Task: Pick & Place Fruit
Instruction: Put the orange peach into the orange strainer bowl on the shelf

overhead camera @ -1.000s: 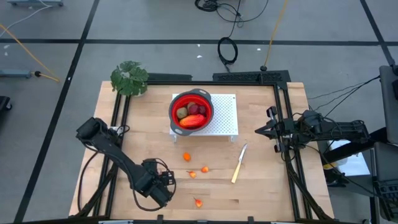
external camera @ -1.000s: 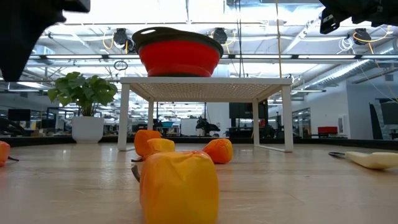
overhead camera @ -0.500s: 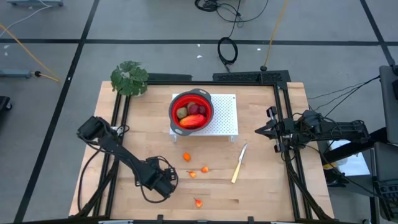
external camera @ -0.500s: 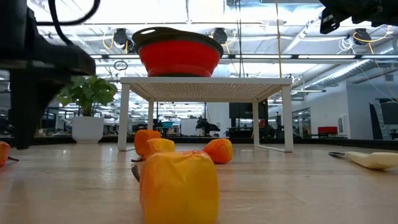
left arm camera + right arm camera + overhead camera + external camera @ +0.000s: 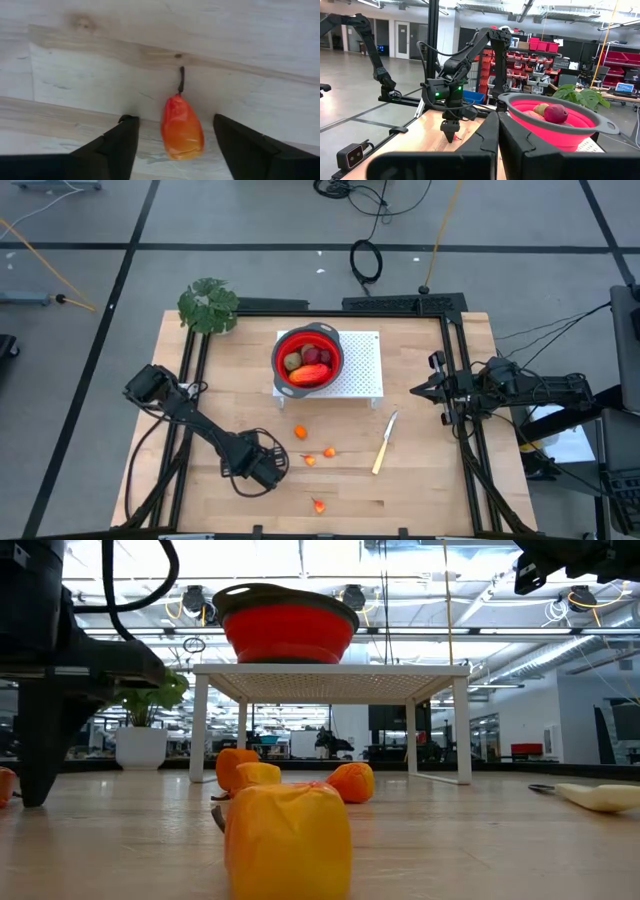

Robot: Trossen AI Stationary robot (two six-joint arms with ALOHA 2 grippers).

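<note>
While you are watching, left gripper point(image 5: 272, 467) is easing down over small fruit near table's front edge, fingers point(image 5: 118, 145) narrowing but spread, gripping nothing. Small orange fruit point(image 5: 181, 127) is lying on table point(image 5: 420, 480) between fingertips, untouched. Right gripper point(image 5: 418, 391) is waiting closed, empty, at right edge. Larger fruit are sitting in red bowl point(image 5: 283, 346).

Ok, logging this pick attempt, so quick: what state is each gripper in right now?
Left gripper: open, fingers either side of a small orange fruit on the table, not gripping it yet.
Right gripper: shut, empty, waiting at the table's right edge.
</note>
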